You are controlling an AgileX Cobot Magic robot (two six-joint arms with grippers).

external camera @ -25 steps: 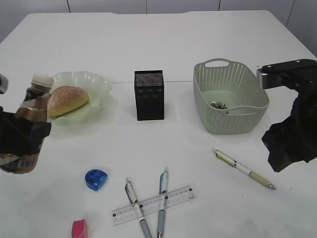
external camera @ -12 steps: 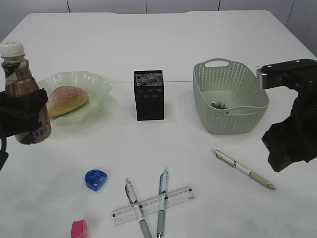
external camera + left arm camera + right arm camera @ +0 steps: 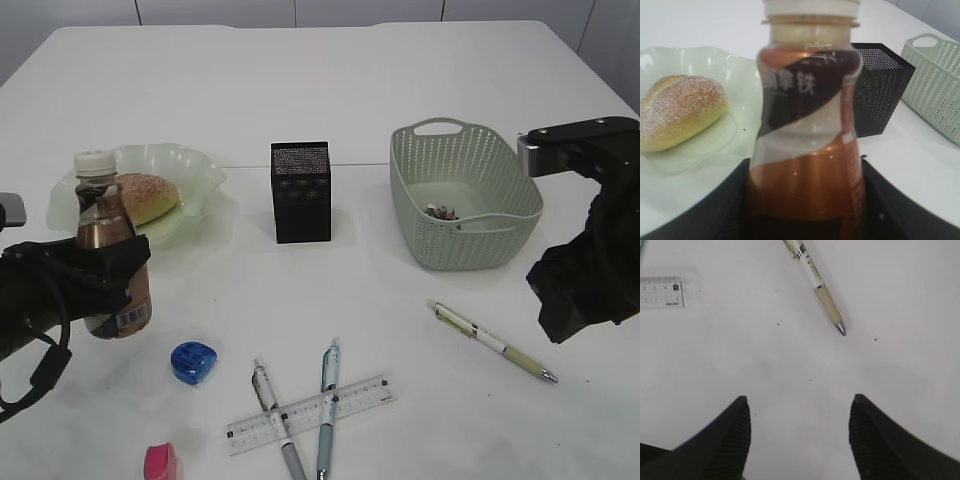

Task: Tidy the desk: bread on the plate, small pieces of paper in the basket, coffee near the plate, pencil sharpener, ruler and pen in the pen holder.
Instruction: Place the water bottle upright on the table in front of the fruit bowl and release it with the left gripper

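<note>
On the left of the white worktop [image 3: 400,90], the left hand [image 3: 100,285] is clamped on the coffee bottle [image 3: 108,250] — its dark fingers [image 3: 715,210] press against both sides of the lower body in the left wrist view. The bottle stands upright with its pale cap on top, just in front of the pale green plate [image 3: 195,170]; whether its base touches the surface cannot be told. The bread [image 3: 150,196] lies on that plate, partly hidden behind the bottle in the exterior view.

Near the middle, the black mesh pen holder [image 3: 301,191] stands upright, and to its right sits the pale green basket [image 3: 465,235] with small pieces of paper [image 3: 440,211] in its bottom.

Along the front edge lie the blue pencil sharpener [image 3: 194,362], a pink object [image 3: 160,462] at the frame's lower edge, and the clear ruler [image 3: 350,398], which lies across two pens [image 3: 328,400] — one grey, one bluish.

At the right, the right hand [image 3: 800,440] hangs above bare worktop with its fingers spread wide and nothing between them. Just ahead of it in the right wrist view lies a third pen with a beige grip [image 3: 822,297], its tip pointing toward the hand; the ruler's end shows at the upper left of that view.
</note>
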